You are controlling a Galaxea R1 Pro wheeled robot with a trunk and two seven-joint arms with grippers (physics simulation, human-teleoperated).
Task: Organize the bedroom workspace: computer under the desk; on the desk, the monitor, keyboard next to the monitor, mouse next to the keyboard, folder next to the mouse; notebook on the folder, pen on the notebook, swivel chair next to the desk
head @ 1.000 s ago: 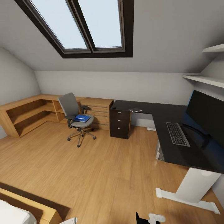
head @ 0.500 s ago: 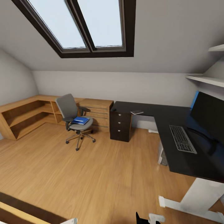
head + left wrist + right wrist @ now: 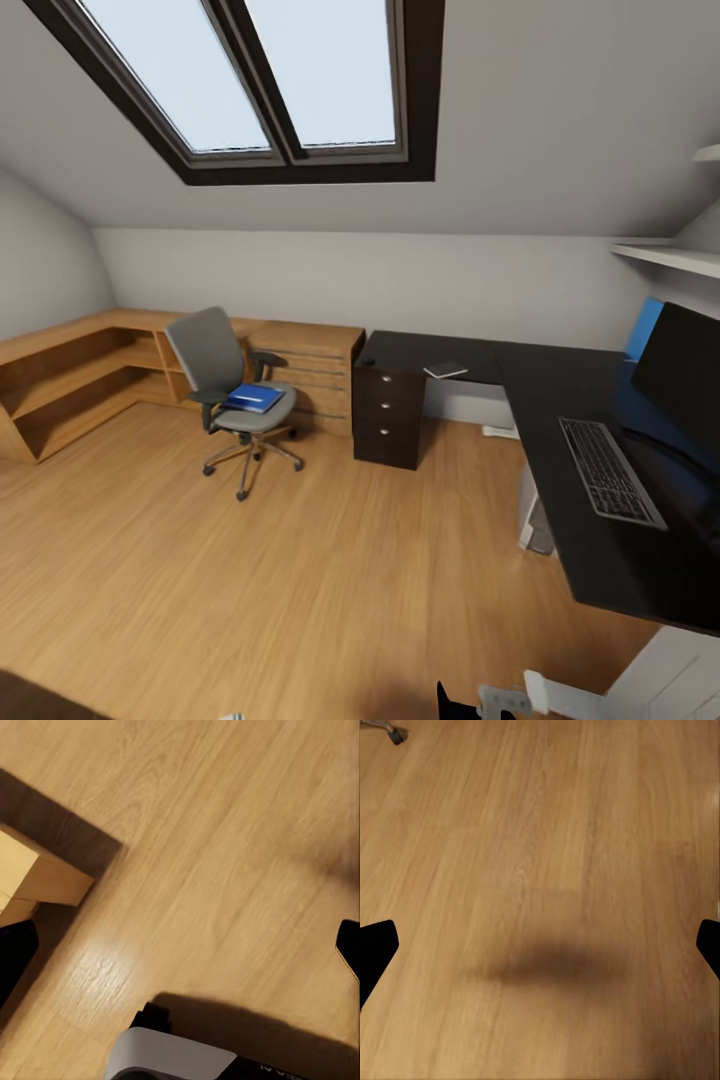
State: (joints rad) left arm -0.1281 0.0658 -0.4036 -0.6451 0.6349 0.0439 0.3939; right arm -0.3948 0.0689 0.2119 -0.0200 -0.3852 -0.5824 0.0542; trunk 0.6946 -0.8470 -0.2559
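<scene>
Both grippers hang over bare honey-coloured wood floor [image 3: 330, 580] with nothing between their fingers: our left gripper [image 3: 180, 945] shows its two black fingertips at the opposite edges of its wrist view, set wide apart, and our right gripper [image 3: 540, 945] shows the same spread in its own view.

Across the head view we see the grey fabric swivel chair [image 3: 225, 385] with its chrome star base standing left of centre, in front of a light wooden dresser [image 3: 310, 370] and a low wooden shelf unit [image 3: 70, 385] that runs into the left corner. On the chair's seat lies the flat bright blue folder [image 3: 253, 398].

At the right, the large glossy black L-shaped desk [image 3: 570, 400] fills the corner, its three-drawer pedestal [image 3: 388, 415] at the near left end. A small thin grey notebook [image 3: 445, 370] lies on the desk's back wing, just right of the pedestal. Along the right wing lies the slim black keyboard [image 3: 612, 472], just beside the very wide black monitor [image 3: 690, 385] at the frame's right edge. Under the desk a light grey computer tower [image 3: 535, 510] is partly visible. A dark-framed skylight [image 3: 270, 80] sits in the sloped ceiling at the upper left.
</scene>
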